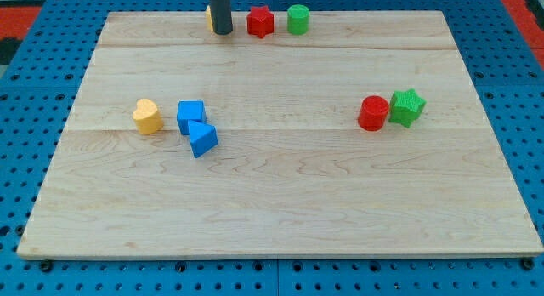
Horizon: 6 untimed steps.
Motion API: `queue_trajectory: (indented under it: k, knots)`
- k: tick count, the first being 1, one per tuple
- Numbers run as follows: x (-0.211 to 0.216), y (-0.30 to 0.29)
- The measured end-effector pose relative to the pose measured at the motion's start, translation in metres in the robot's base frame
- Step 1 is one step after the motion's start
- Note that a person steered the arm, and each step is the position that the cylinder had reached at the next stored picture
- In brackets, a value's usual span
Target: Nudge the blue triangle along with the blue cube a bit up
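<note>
The blue triangle (202, 139) and blue cube (190, 116) sit touching, well below my tip (222, 31) and slightly to the view's left. Nothing looks pushed yet. My tip is a bare rod, holding nothing, beside a yellow block (209, 18) near the board's (280, 202) top edge. Open wood lies above the pair; a yellow heart (147, 116) flanks them.

my tip (222, 31) at view's top

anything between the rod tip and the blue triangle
In the camera view, only the blue cube sits near that line, touching the blue triangle from above. Between my tip and the cube, bare board.
</note>
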<state>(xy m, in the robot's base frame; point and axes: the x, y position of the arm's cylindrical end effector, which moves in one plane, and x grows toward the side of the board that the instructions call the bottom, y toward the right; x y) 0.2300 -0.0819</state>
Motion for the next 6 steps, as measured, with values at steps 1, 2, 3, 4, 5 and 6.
queue_trajectory:
  k: [1,2,3,4,5,6]
  knots:
    - [0.059,0.003]
    - [0.139,0.023]
    - [0.214,0.029]
    - [0.271,0.008]
    - [0.245,-0.047]
    - [0.191,-0.051]
